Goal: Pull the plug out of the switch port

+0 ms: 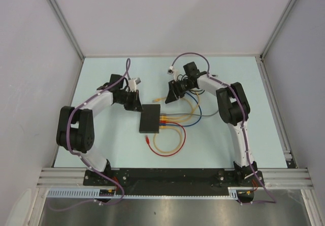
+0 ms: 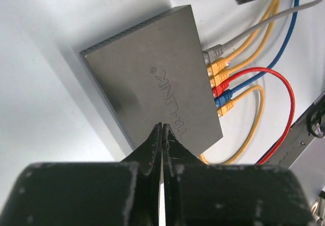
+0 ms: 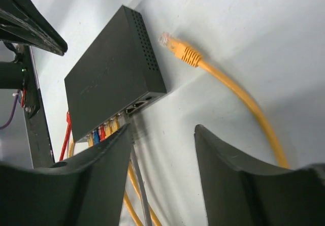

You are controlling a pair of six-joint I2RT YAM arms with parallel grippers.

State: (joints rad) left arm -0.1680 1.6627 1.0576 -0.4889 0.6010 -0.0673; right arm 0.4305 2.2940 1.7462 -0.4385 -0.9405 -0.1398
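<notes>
Nearest the arm bases, red and yellow cable loops lie on the pale table and lead up to the flat matte-black rectangular switch at mid-table. Its right-hand sockets hold a row of grey, orange, red and blue plugs. Just beyond, the left gripper, fingers pressed together, sets its tip at the switch's far-left edge, seemingly to pin the box. The right gripper hangs apart and empty past the far-right corner, apparently lining up on the row; between them lies a loose orange plug.

Matte black switch, glossy plastic cables.
</notes>
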